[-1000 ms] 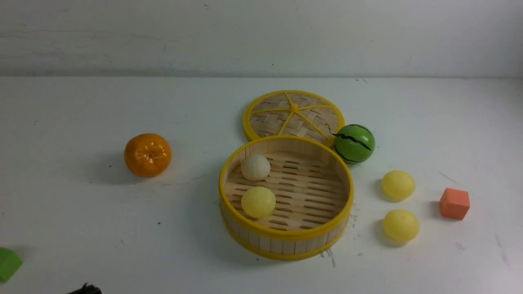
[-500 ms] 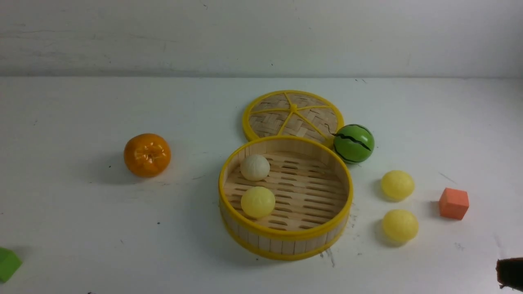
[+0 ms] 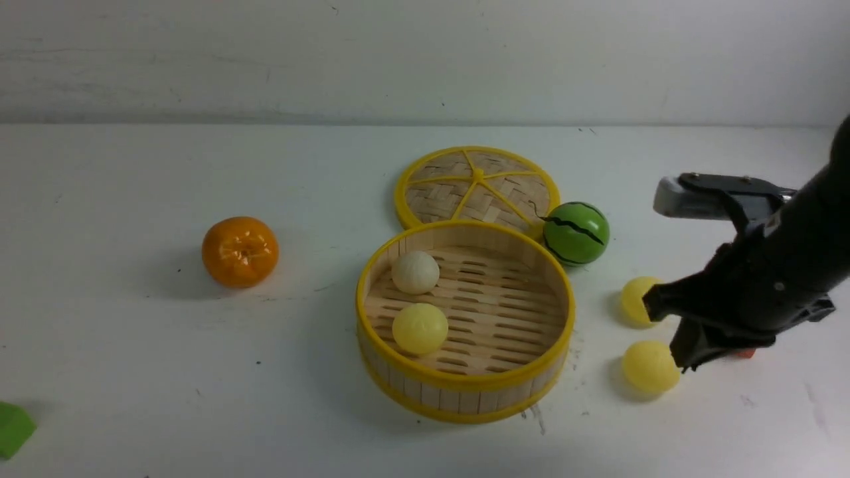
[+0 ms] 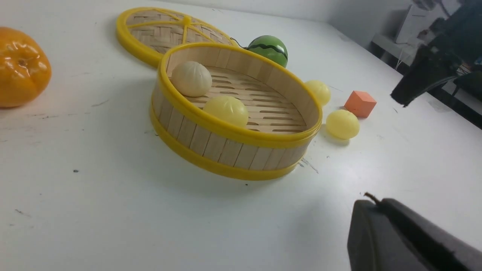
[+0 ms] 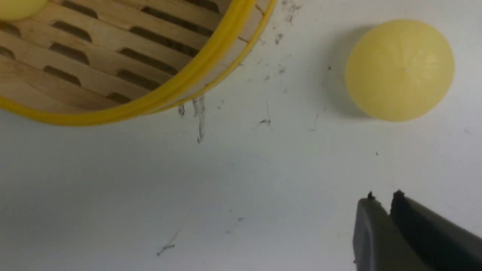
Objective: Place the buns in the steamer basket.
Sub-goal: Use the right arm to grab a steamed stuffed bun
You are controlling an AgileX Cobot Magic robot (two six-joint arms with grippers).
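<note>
The right arm has come in from the right side. The right gripper point(image 5: 384, 197) hangs above the table point(image 3: 133, 365) beside the near bun point(image 3: 649, 366), fingers almost together and holding nothing. The left gripper point(image 4: 371, 199) is closed and empty.

Half done: a white bun point(image 3: 415, 271) and a yellow bun point(image 3: 420, 328) lie in the basket point(image 3: 465, 382). The near bun and the far bun point(image 3: 634, 300) remain outside, to its right.

The basket's right half is free. The green ball point(image 3: 576, 234) stands clear of the far bun.
</note>
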